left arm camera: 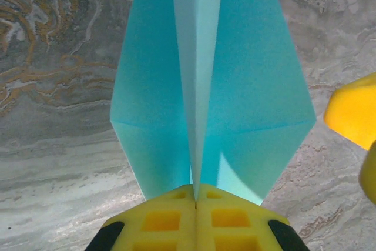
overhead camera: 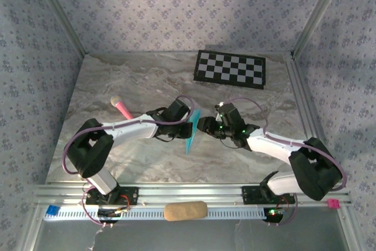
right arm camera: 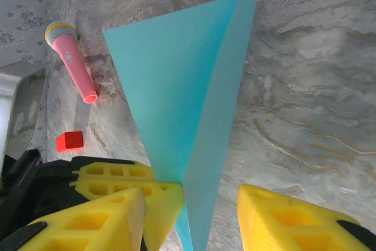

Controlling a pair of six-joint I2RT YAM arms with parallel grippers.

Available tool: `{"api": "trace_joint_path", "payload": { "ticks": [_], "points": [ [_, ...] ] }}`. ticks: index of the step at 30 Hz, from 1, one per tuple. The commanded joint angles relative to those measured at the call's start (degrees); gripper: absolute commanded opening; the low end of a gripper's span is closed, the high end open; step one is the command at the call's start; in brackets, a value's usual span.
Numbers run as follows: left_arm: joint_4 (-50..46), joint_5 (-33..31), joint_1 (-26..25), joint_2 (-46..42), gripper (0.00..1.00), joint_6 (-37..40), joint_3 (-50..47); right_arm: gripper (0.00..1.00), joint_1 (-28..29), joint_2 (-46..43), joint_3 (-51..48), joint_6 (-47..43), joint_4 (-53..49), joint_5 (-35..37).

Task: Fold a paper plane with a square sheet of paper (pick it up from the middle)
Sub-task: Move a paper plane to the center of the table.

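Paper plane, light blue and already creased into a narrow pointed dart, stands on edge at the centre of the top view, between the two wrists and over the marble table. I cannot tell whether its lower tip touches the surface.

The left gripper has its yellow fingers pressed together on the centre crease, and in the left wrist view the wings fan out to either side above that pinch. The right gripper is spread. In its own view the fingers straddle the folded edge with a gap on each side, gripping nothing.

By my reading the sheet is very light, thin and limp away from its folds. The stacked layers along the crease are the only stiff part, so the hold belongs there, near the middle of its length. A grip on a wing would probably bend it or pull the fold open, and a hard squeeze could leave a stray crease. The smooth paper may also slip between the pads.

A pink toy microphone lies left of centre, near the left arm's forearm, with a small red block near it. The checkerboard mat sits well apart at the upper right, and a tan oblong rests on the bottom rail. The closely set fingers of the two arms look like the likeliest obstruction.
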Motion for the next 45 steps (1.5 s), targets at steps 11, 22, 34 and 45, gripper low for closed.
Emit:
{"api": "trace_joint_path", "payload": {
  "ticks": [11, 22, 34, 45],
  "points": [
    [-2.25, -1.83, -0.58, 0.22, 0.04, 0.87, 1.35, 0.42, 1.86, 9.37, 5.09, 2.17, -0.19, -0.88],
    [-2.26, 0.85, -0.67, 3.35, 0.08, 1.2, 2.21, 0.16, 1.49, 14.04, 3.49, 2.94, 0.58, -1.02],
    [-1.9, 2.7, -0.71, 6.15, 0.18, 0.86, 2.98, 0.09, 1.12, 15.96, 1.22, 4.18, 4.77, -2.05],
    [-2.16, 3.05, -0.66, 7.09, 0.2, 0.83, 3.27, 0.09, 0.9, 16.31, 0.87, 4.53, 5.7, -2.67]
  ]
}}
